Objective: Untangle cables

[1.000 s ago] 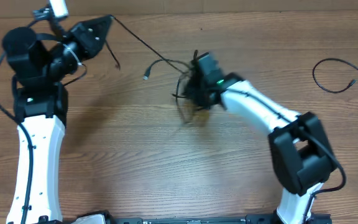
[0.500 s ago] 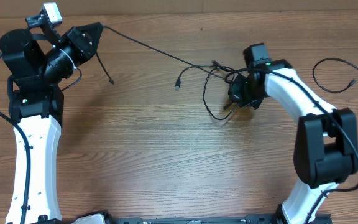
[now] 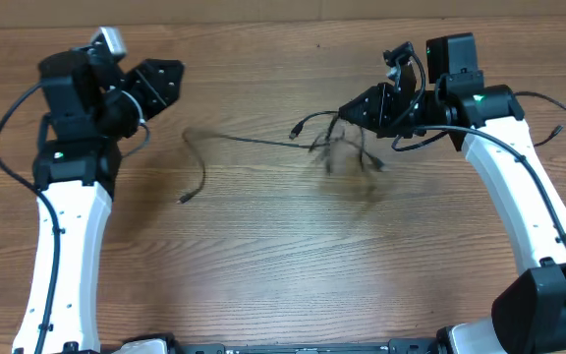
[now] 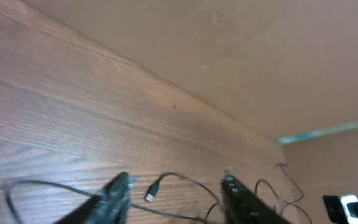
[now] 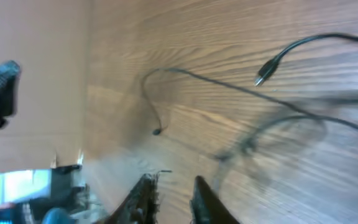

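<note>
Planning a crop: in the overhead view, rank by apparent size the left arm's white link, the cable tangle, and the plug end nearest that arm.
1. Left arm's white link.
2. Cable tangle, blurred.
3. Plug end.

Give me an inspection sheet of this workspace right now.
Surface: brown wood-grain table.
Job's things: loose thin black cord lying left of centre; blurred tangle of thin black cords at the right gripper; another black cord near the right edge.
Clutter: nothing seen.
Grippers: left gripper open, empty; right gripper nearly shut, apparently on the tangle.
Cables: thick black arm wire looping beside the left arm.
Surroundings: plain tan wall behind the table.
</note>
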`<state>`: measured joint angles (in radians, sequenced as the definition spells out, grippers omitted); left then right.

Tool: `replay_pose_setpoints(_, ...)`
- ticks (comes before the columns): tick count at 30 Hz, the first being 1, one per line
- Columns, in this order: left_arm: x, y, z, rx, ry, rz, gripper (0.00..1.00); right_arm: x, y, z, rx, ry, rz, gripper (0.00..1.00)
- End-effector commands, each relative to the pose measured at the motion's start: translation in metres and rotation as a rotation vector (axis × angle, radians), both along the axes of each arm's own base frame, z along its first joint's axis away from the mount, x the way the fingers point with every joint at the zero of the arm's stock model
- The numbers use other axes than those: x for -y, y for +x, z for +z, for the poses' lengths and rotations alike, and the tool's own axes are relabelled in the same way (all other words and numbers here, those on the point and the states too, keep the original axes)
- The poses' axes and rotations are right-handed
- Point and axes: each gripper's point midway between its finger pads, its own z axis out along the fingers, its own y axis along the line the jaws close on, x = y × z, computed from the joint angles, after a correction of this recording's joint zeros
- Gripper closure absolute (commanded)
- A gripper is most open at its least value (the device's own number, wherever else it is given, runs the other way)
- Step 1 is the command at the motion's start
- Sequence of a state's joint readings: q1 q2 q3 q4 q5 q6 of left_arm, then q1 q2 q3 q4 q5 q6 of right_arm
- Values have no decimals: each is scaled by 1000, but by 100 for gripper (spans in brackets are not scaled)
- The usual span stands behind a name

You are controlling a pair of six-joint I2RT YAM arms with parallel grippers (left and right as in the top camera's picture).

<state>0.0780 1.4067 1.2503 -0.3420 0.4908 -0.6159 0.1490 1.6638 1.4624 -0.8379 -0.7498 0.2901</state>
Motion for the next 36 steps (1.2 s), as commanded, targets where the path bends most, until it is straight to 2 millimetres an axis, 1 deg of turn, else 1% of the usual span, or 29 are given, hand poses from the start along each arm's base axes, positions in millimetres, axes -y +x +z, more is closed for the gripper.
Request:
replay_pose_setpoints(1,10,6,-5,-8,33,-13,43,-9,-3,9,28,46,59,87)
replay_pose_setpoints(3,21,6,-12,-28,32,-39,35,-10,-3,10,28,51,63,90)
replay_pose_setpoints(4,26,6,-17,-42,32,-50,33,-9,-3,10,28,51,62,90)
replay_pose_setpoints(5,29,6,-20,-52,31,-56,31,-8,-3,9,28,43,57,85)
replay_pose_setpoints(6,32,6,-23,-63,30,-65,29,-6,-1,5,26,20,42,77)
replay_pose_setpoints(8,40,3,-31,-91,18,-96,25,8,2,-9,6,-76,-16,60)
replay_pose_setpoints(9,45,0,-34,-107,11,-114,24,17,2,-18,-20,-133,-51,55)
replay_pose_setpoints(10,51,-3,-39,-123,17,-146,24,23,0,-25,-46,-173,-74,47)
replay_pose_setpoints(12,61,-11,-49,-133,67,-218,23,30,-7,-36,-108,-225,-111,41)
replay_pose_setpoints(13,64,-16,-56,-145,104,-247,23,28,-12,-42,-130,-231,-106,38)
replay_pose_setpoints(16,66,-22,-72,-192,157,-262,23,12,-30,-65,-195,-242,-66,37)
replay_pose_setpoints(19,61,-22,-76,-208,176,-237,23,-13,-42,-85,-244,-225,-27,37)
replay_pose_setpoints(21,59,-20,-76,-204,183,-229,22,-33,-42,-87,-239,-187,-6,36)
replay_pose_setpoints(23,58,-19,-76,-204,190,-221,21,-63,-41,-82,-220,-112,35,37)
replay_pose_setpoints(24,57,-19,-76,-205,193,-217,21,-70,-40,-83,-226,-106,28,36)
replay_pose_setpoints(26,53,-19,-79,-214,208,-199,20,-91,-41,-92,-259,-104,-4,37)
replay_pose_setpoints(27,51,-19,-80,-220,216,-190,20,-98,-42,-98,-272,-114,-16,37)
replay_pose_setpoints(29,48,-19,-82,-228,230,-174,18,-106,-42,-118,-291,-178,-70,39)
replay_pose_setpoints(31,46,-19,-82,-230,234,-168,18,-107,-41,-135,-314,-232,-129,42)
replay_pose_setpoints(32,46,-19,-82,-229,234,-168,17,-109,-41,-141,-322,-243,-139,44)
replay_pose_setpoints(36,45,-18,-82,-230,235,-164,16,-126,-40,-159,-308,-241,-110,43)
